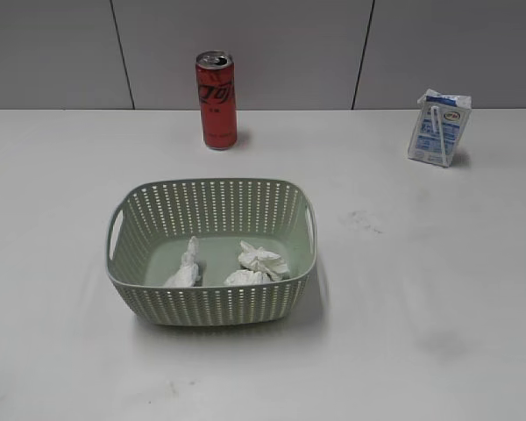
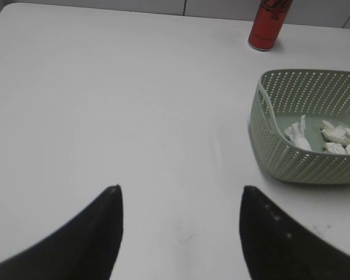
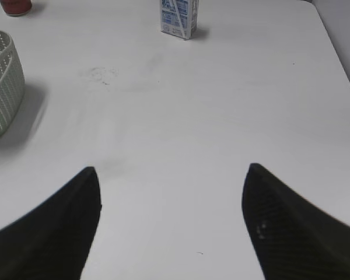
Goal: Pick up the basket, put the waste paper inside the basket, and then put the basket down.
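Green slotted basket (image 1: 212, 253) rests mid-table holding three tissue wads (image 1: 261, 261); your left gripper (image 2: 178, 201) and right gripper (image 3: 172, 181) hang fingers apart, empty — task looks finished.

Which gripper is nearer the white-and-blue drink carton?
Right. The right gripper, open, has the white-and-blue drink carton straight ahead across bare table. The left gripper, open, sits left of the sage-green slotted plastic basket; its view lacks the carton.

My exterior camera looks down at a slant across the bench (image 1: 438, 289), facing the back wall. My left wrist camera hangs low over the bench's left part, past my dark fingers (image 2: 99, 233); the right one likewise (mirrored). All three views share the basket (image 1: 212, 250) and red can (image 1: 216, 100).
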Controlling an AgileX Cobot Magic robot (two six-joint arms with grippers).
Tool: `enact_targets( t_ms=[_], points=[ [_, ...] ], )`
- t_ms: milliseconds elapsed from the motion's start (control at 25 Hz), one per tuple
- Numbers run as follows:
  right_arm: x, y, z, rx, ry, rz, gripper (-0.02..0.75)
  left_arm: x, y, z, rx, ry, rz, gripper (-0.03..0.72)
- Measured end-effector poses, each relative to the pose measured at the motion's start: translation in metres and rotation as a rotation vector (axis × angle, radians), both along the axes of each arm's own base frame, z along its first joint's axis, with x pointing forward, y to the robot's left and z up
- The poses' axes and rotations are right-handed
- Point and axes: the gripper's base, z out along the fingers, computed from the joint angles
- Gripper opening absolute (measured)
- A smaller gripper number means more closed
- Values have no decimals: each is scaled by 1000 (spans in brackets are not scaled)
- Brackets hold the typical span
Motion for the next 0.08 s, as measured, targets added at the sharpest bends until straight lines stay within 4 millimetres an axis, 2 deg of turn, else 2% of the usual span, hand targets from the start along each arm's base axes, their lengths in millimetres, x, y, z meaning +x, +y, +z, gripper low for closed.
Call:
enact_targets(
  t_ms=[80],
  points=[
    [0,0,0,1,0,1,569,0,0,0,0,0,0,475]
  ],
)
